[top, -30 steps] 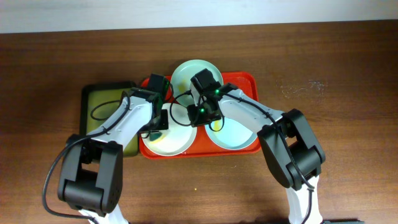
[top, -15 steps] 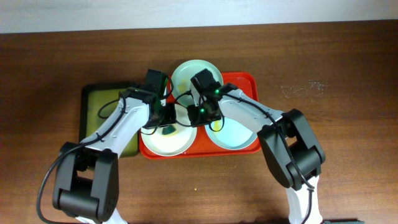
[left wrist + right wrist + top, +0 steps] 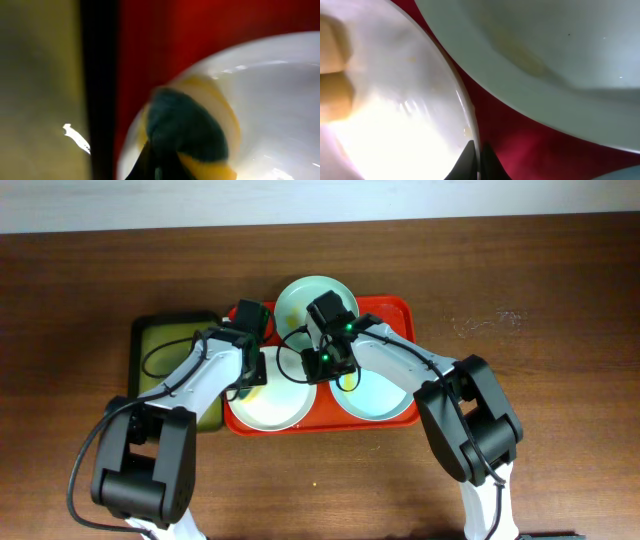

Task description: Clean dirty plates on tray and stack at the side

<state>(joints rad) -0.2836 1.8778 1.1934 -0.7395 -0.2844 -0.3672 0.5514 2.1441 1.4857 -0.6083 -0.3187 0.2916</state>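
Note:
The red-orange tray [image 3: 400, 310] holds three plates: mint green [image 3: 305, 295] at the back, white [image 3: 275, 408] front left, pale blue [image 3: 378, 395] front right. My left gripper [image 3: 252, 375] is shut on a dark green and yellow sponge [image 3: 185, 127], pressed on the white plate's [image 3: 280, 90] left rim. My right gripper [image 3: 322, 365] is shut on the white plate's right rim [image 3: 470, 115], jaws either side of the edge. The mint plate [image 3: 545, 30] carries a yellowish smear [image 3: 525, 56]. The sponge shows as a yellow blur in the right wrist view [image 3: 335, 95].
A smaller dark green tray [image 3: 150, 345] lies just left of the red tray and shows in the left wrist view [image 3: 35, 75]. Brown wooden table [image 3: 560, 300] stretches to the right and front. Both arms cross over the red tray.
My left gripper swept the sponge right across the white plate, then back left to its left rim. The right gripper and the plates have stayed put.

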